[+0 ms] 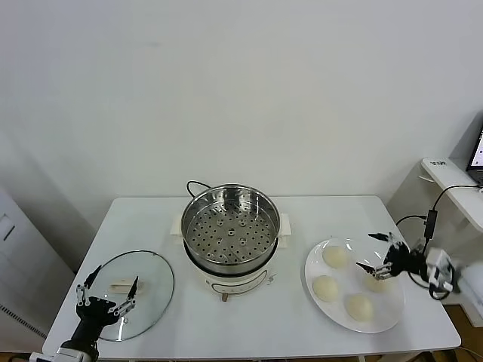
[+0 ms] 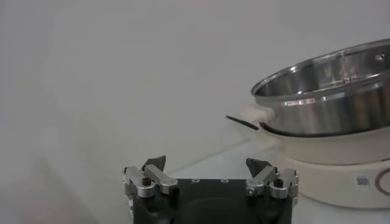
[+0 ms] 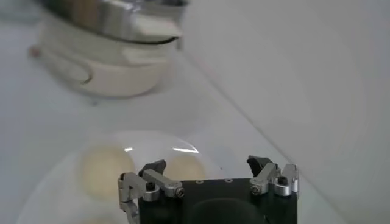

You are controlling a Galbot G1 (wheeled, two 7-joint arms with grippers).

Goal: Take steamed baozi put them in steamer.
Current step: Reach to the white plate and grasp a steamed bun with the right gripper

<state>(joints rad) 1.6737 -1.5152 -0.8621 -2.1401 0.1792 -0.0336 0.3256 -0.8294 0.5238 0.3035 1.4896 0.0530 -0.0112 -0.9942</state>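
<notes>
- White surface [image 1: 249, 332]: steamer [image 1: 230, 228] is set centrally, empty.
- Four steamed baozi [image 1: 325, 287] are plated.
- Right tool [image 1: 377, 253], wide open, empty, is poised above them.
- Left tool [image 1: 106, 289], open, empty, is parked over glass lid [image 1: 151, 283].

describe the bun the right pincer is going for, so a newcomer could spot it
Find the white plate on the table's right side, beside the steamer. Of its four buns, it is the back left one, nearest the wall; the right-hand one lies partly covered by the open right pincer.

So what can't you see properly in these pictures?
- Head view: the fourth bun is partly hidden by the right gripper.
- Right wrist view: the plate and steamer are cut off by the edges and blurred.
- Left wrist view: the lid is out of view; the left gripper blocks the bottom.
</notes>
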